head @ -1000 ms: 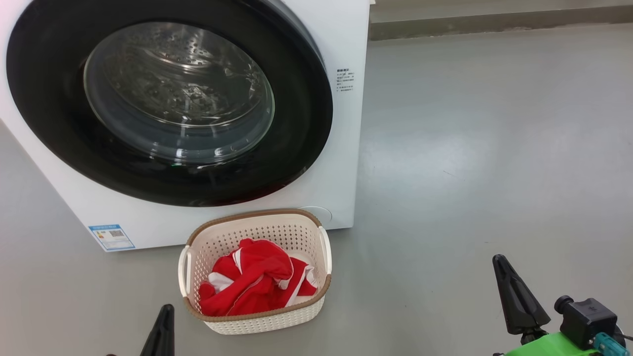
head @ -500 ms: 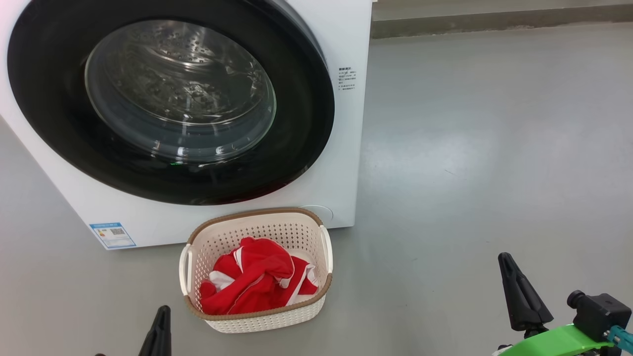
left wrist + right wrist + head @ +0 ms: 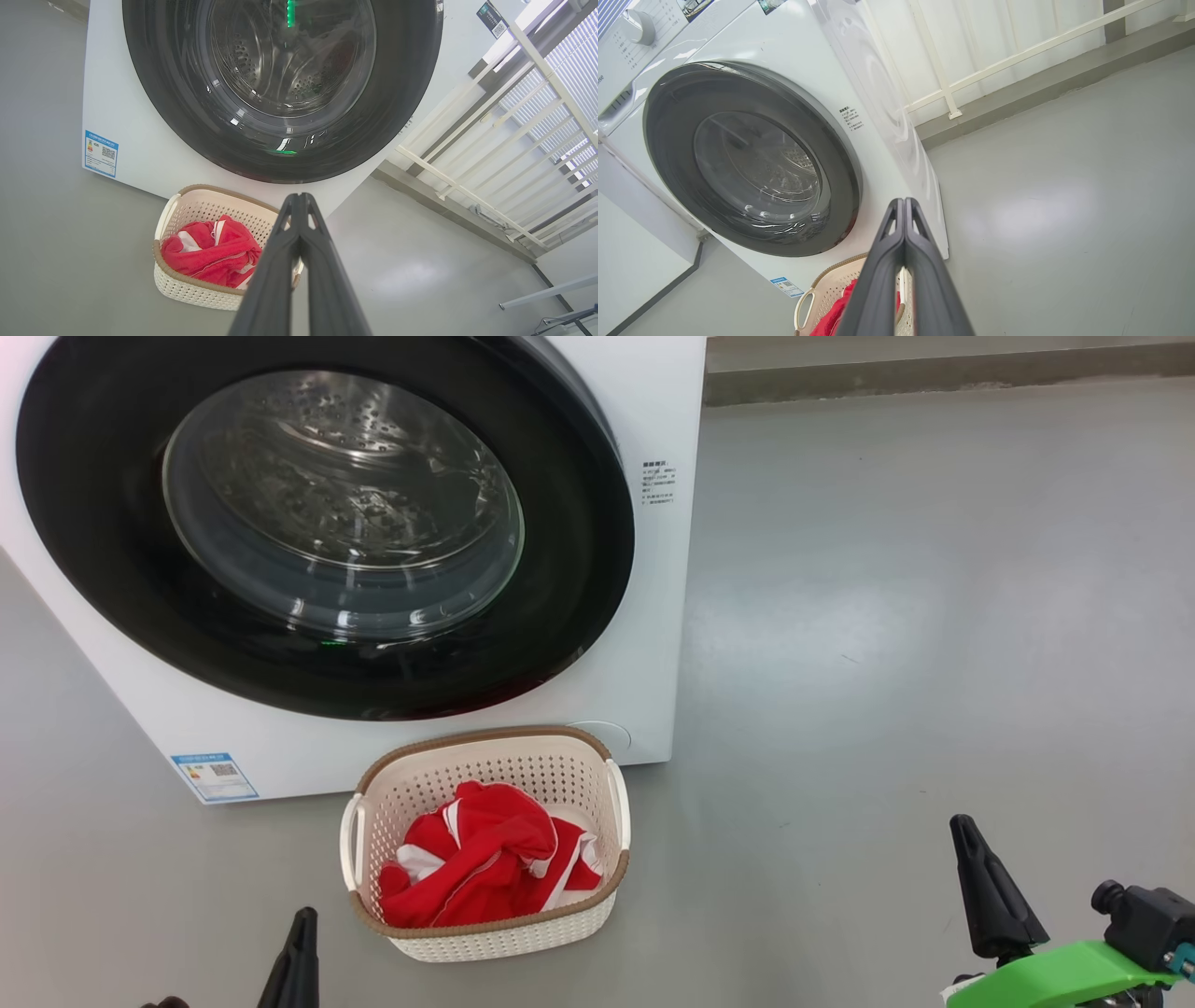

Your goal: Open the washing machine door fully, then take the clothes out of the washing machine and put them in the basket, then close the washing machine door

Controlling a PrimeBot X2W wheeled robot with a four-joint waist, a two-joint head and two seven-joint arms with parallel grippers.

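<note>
The washing machine [image 3: 658, 616] [image 3: 121, 140] [image 3: 794, 51] stands at the upper left, its door [image 3: 560, 551] [image 3: 397, 93] [image 3: 672, 140] lying flat against the front, and the steel drum shows through the glass. In front of it on the floor sits the basket [image 3: 485, 947] [image 3: 187, 289] [image 3: 817, 298] with the red clothes [image 3: 481, 873] [image 3: 210, 252] [image 3: 833, 317] inside. My left gripper [image 3: 303, 919] [image 3: 299, 198] is shut and empty, low and left of the basket. Far to the basket's right, my right gripper [image 3: 963, 826] [image 3: 903, 201] is shut and empty too.
Grey floor [image 3: 887, 616] stretches wide to the right of the machine. A low kerb [image 3: 934, 378] and a white railing [image 3: 490, 140] [image 3: 1017, 51] run along the back. A blue label [image 3: 215, 777] marks the machine's lower front.
The head view has drifted slightly, so the machine and basket sit a little further right and higher. Both grippers are at about the same height in the view, still shut.
</note>
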